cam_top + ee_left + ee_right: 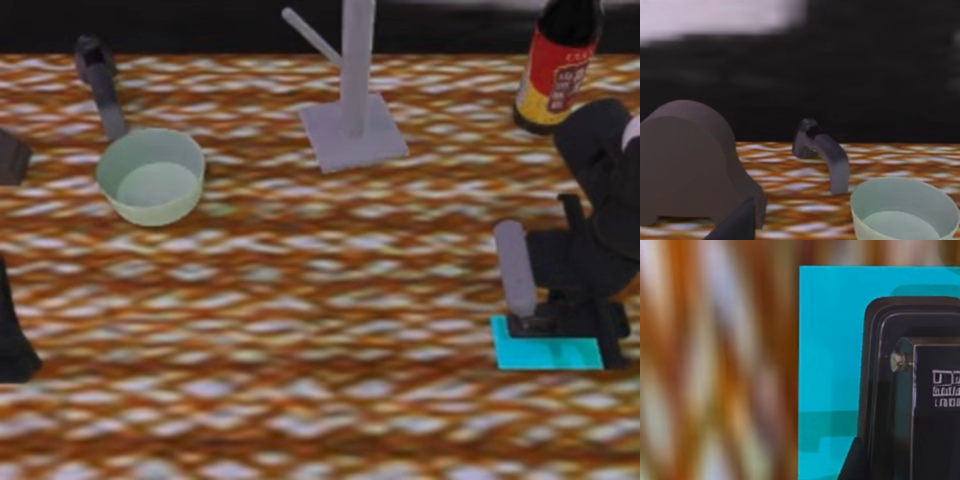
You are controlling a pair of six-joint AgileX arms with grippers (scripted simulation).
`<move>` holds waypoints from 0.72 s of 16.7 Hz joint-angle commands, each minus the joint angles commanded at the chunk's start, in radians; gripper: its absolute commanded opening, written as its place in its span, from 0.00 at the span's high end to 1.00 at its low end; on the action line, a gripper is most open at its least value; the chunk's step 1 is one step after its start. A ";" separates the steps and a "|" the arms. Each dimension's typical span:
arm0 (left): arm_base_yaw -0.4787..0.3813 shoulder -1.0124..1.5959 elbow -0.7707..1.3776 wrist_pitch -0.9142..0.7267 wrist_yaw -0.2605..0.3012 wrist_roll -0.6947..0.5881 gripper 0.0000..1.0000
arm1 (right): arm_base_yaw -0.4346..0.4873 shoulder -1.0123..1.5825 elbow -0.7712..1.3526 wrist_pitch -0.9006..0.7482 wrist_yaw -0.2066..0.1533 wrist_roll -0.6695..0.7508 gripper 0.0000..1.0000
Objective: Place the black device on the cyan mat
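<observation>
Bowl (151,178) first, upper left of the top view: pale green, nothing inside, a dark long-handled tool (99,82) lying just behind it. Over at upper right stands a dark bottle (556,65) with a red and yellow label, its writing too small to read. Lower right, the right tool (560,318) is down over the cyan mat (548,355), and the black device (910,390) sits on that mat, white lettering on it unreadable; whether those fingers are clamped I cannot tell. Left tool (12,340) is parked at the worktop (300,300) left edge, finger state hidden. A grey stand (352,125) sits at upper centre.
</observation>
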State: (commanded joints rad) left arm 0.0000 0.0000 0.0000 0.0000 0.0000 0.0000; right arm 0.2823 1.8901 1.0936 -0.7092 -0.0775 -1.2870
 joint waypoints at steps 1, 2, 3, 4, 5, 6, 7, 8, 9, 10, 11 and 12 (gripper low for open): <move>0.000 0.000 0.000 0.000 0.000 0.000 0.00 | 0.000 0.000 0.000 0.000 0.000 0.000 0.92; 0.000 0.000 0.000 0.000 0.000 0.000 0.00 | 0.000 0.000 0.000 0.000 0.000 0.000 0.85; 0.000 0.000 0.000 0.000 0.000 0.000 0.00 | 0.000 0.000 0.000 0.000 0.000 0.000 0.77; 0.000 0.000 0.000 0.000 0.000 0.000 0.00 | 0.000 0.000 0.000 0.000 0.000 0.000 0.70; 0.000 0.000 0.000 0.000 0.000 0.000 0.00 | 0.000 0.000 0.000 0.000 0.000 0.000 0.62; 0.000 0.000 0.000 0.000 0.000 0.000 0.00 | 0.000 0.000 0.000 0.000 0.000 0.000 0.55; 0.000 0.000 0.000 0.000 0.000 0.000 0.00 | 0.000 0.000 0.000 0.000 0.000 0.000 0.47; 0.000 0.000 0.000 0.000 0.000 0.000 0.00 | 0.000 0.000 0.000 0.000 0.000 0.000 0.40; 0.000 0.000 0.000 0.000 0.000 0.000 0.00 | 0.000 0.000 0.000 0.000 0.000 0.000 0.32; 0.000 0.000 0.000 0.000 0.000 0.000 0.00 | 0.000 0.000 0.000 0.000 0.000 0.000 0.25; 0.000 0.000 0.000 0.000 0.000 0.000 0.00 | 0.000 0.000 0.000 0.000 0.000 0.000 0.17; 0.000 0.000 0.000 0.000 0.000 0.000 0.00 | 0.000 0.000 0.000 0.000 0.000 0.000 0.10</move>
State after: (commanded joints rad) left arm 0.0000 0.0000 0.0000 0.0000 0.0000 0.0000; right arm 0.2823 1.8901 1.0936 -0.7092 -0.0775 -1.2870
